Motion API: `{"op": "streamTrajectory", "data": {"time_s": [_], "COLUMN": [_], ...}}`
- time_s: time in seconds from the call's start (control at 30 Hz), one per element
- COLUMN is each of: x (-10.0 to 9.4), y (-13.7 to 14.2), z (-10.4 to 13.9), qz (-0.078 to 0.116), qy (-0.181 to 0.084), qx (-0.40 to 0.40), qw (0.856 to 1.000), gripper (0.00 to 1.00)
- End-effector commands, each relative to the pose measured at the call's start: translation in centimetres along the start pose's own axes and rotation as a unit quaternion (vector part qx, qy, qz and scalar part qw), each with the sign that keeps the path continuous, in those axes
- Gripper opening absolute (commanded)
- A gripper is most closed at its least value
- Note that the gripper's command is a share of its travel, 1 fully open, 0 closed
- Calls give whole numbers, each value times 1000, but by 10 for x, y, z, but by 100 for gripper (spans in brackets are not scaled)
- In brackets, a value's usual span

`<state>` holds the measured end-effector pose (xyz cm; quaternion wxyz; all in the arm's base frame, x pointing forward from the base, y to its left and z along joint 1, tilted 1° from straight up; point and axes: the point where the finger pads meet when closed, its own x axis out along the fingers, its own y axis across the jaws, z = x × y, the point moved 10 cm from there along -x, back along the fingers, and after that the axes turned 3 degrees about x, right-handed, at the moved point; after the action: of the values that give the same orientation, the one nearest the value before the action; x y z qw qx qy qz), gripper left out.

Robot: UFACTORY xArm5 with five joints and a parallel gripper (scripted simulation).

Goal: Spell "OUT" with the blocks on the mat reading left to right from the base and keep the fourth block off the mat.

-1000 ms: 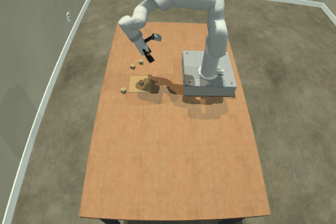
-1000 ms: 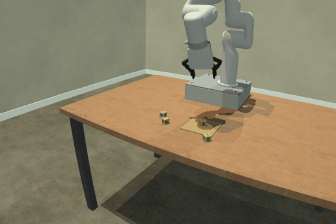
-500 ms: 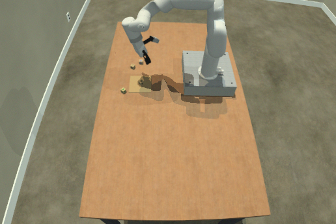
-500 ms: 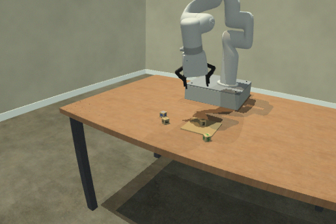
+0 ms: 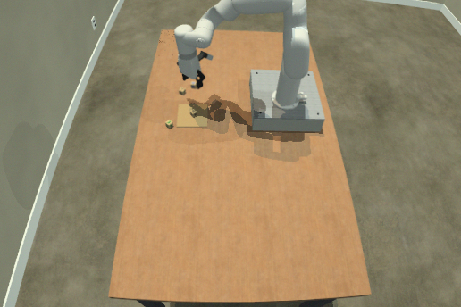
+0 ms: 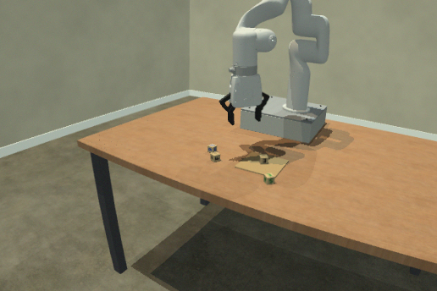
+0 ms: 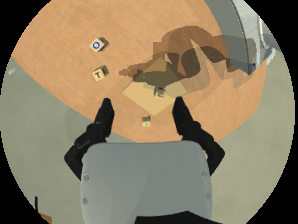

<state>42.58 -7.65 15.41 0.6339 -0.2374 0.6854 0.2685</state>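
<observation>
My gripper point(image 5: 192, 82) point(image 6: 245, 122) point(image 7: 143, 104) is open and empty, high above the table. A block with a blue O point(image 5: 194, 85) point(image 6: 212, 148) point(image 7: 97, 45) on top lies off the mat. Near it, a block with a dark T point(image 5: 182, 91) point(image 6: 215, 156) point(image 7: 99, 74) also lies off the mat. A block point(image 5: 193, 112) point(image 6: 263, 159) point(image 7: 159, 92) in the arm's shadow lies on the tan mat point(image 5: 182, 121) point(image 6: 253, 167) point(image 7: 152, 107); its top seems to show a U. A green-marked block point(image 5: 169, 124) point(image 6: 268, 178) point(image 7: 146, 121) lies just off the mat; its letter is unreadable.
The robot's grey base box point(image 5: 287, 124) point(image 6: 271, 124) stands on the wooden table point(image 5: 237, 211) point(image 6: 360, 200), on the mat's far side from the green-marked block. The arm's shadow falls over part of the mat. The table's edge runs beyond the T and green-marked blocks.
</observation>
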Motion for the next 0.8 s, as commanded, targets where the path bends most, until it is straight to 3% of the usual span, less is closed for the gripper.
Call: {"op": "streamTrajectory", "data": {"time_s": [0.0, 0.07, 0.13, 0.17, 0.37, 0.63, 0.7, 0.73, 0.77], "x": [6, 8, 8, 11, 15, 19, 19, 19, 19], "y": [-7, -10, -10, -13, -18, -24, -24, -26, -26], "z": [-3, -5, -5, -8, -14, -24, -24, -29, -30], "qz": [-36, -50, -50, -70, -108, -171, -171, -194, -199], "qy": [-25, -33, -33, -42, -54, -62, -62, -61, -61], "qx": [-55, -77, -77, -108, -164, -247, -247, -276, -282], "qw": [998, 995, 995, 991, 979, 952, 952, 939, 937], "gripper": [100, 100, 100, 100, 100, 100, 100, 100, 100]}}
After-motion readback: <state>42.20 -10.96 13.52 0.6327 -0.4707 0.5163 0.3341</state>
